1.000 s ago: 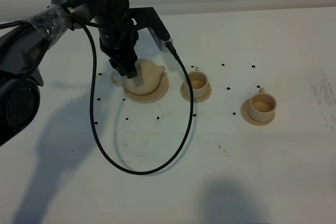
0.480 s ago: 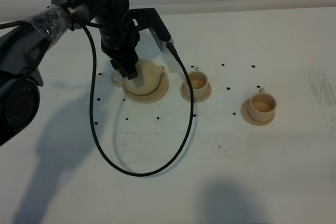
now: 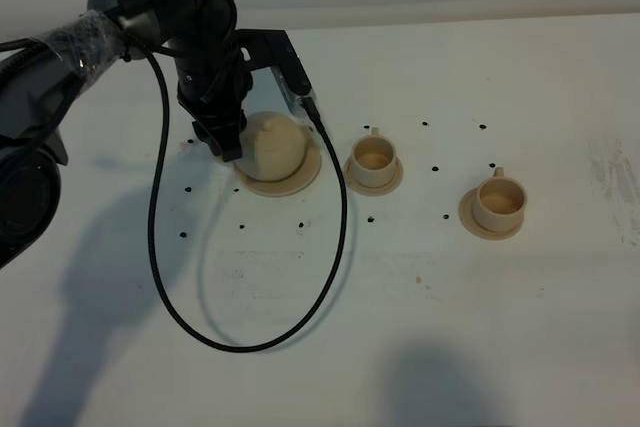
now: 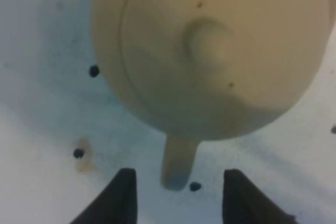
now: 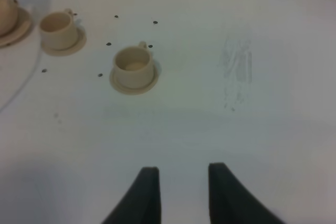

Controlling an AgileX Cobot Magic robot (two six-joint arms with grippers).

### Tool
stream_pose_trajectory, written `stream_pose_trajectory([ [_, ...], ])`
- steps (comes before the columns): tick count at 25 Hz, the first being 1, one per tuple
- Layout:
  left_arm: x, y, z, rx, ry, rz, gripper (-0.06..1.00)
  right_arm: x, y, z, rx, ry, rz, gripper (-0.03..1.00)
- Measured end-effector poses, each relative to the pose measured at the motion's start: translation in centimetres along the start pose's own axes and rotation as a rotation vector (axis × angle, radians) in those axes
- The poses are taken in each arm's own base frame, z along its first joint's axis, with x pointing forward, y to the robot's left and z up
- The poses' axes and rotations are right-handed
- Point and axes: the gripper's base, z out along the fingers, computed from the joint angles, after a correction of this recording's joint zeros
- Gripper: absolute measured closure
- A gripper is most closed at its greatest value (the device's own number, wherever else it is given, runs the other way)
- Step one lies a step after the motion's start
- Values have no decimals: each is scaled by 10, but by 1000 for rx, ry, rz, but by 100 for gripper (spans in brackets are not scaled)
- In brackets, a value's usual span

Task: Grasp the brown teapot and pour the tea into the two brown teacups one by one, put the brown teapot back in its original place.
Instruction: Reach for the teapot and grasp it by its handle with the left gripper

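The brown teapot sits on its wide saucer, the original place, at the left of the table. My left gripper is at the pot's left side, over the handle. In the left wrist view the teapot fills the frame and its handle points into the gap of the left gripper, which is open, with table showing on both sides. The two brown teacups stand on saucers to the right. The right gripper hovers over bare table, fingers slightly apart, holding nothing.
A black cable loops from the left arm across the table in front of the teapot. Small black dots are scattered around the cups. The right wrist view shows both teacups and scuffed table.
The left arm has shifted a little to the left and its cable loop swung left with it. The pot's handle, visible earlier, is now covered by the gripper. The cups have not moved.
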Motion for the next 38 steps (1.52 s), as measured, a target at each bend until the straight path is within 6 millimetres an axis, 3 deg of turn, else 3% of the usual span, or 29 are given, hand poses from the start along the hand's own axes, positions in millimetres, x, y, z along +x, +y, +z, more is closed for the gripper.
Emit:
stream_pose_trajectory([
  [12,-5,-3,15,5,40,66,60,0,0,0,0,0,0,75],
  [30,-10,-5,15,-8,33,105,60,0,0,0,0,0,0,75],
  [38,-10,-4,15,-18,23,125,65,0,0,0,0,0,0,75],
])
